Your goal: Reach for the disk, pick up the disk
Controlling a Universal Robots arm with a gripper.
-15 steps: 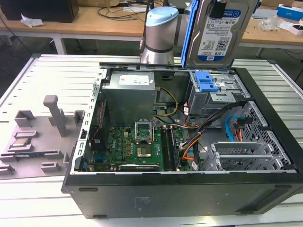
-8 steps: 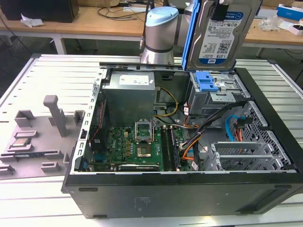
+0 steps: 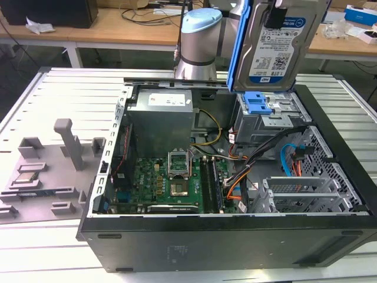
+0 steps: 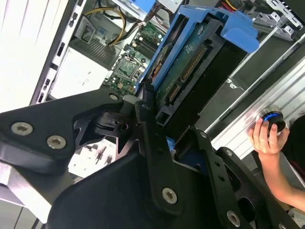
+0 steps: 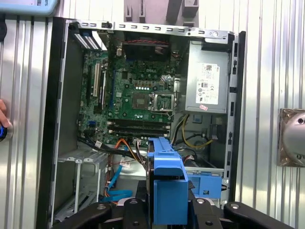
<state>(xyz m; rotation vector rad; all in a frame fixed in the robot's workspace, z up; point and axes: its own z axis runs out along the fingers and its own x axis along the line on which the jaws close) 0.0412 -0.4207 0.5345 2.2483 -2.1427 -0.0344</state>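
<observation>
The disk (image 3: 277, 47) hangs upright in the air above the back right corner of the open computer case (image 3: 235, 247). It is silver, with a blue-and-white label and a blue bracket along its side. My gripper (image 4: 167, 124) is shut on it, the black fingers (image 4: 143, 119) clamped on the disk's flat faces. The second wrist view looks along the disk (image 4: 190, 62) at its connector edge and circuit board. In the first wrist view the disk's blue bracket (image 5: 167, 181) stands between the two halves of the gripper (image 5: 167, 207), over the case's drive bay.
Inside the case lie the motherboard (image 3: 171, 183), the grey power supply (image 3: 162, 121) and a drive cage with a blue latch (image 3: 259, 106). A grey fixture plate (image 3: 41, 177) with a small chip lies at the exterior view's left. A person's hand (image 4: 269, 138) rests on a knob beside the case.
</observation>
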